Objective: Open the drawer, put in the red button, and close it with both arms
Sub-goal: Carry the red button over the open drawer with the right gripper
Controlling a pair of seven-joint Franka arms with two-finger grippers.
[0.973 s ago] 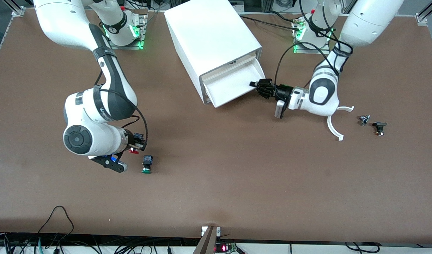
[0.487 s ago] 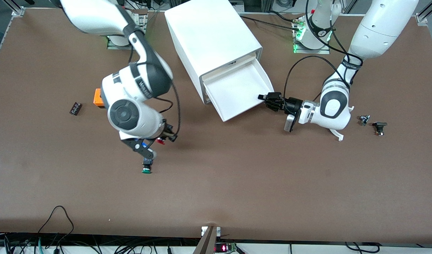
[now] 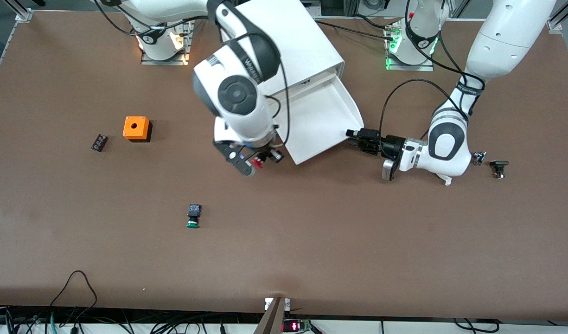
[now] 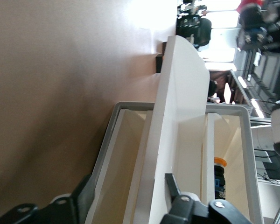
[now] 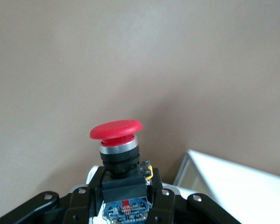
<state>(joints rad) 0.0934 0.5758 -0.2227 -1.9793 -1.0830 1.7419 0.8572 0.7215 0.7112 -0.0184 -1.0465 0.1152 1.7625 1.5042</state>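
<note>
Jaws of the right gripper (image 3: 260, 161) grip the one small red-capped push button (image 5: 116, 132) with its black body, over bare brown tabletop (image 3: 311, 241) just beside the pulled-out white plastic drawer (image 3: 318, 120). Left gripper (image 3: 358, 137), arm stretched low and level, hangs at the drawer's corner, jaws parted, empty. One green-capped button (image 3: 193, 216) lies nearest the front camera.

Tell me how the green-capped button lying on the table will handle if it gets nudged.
The green button lies on its side, so its round cap may let it roll in a short arc. Its boxy black body should check that. It looks small and rigid, probably light enough to skid.
</note>
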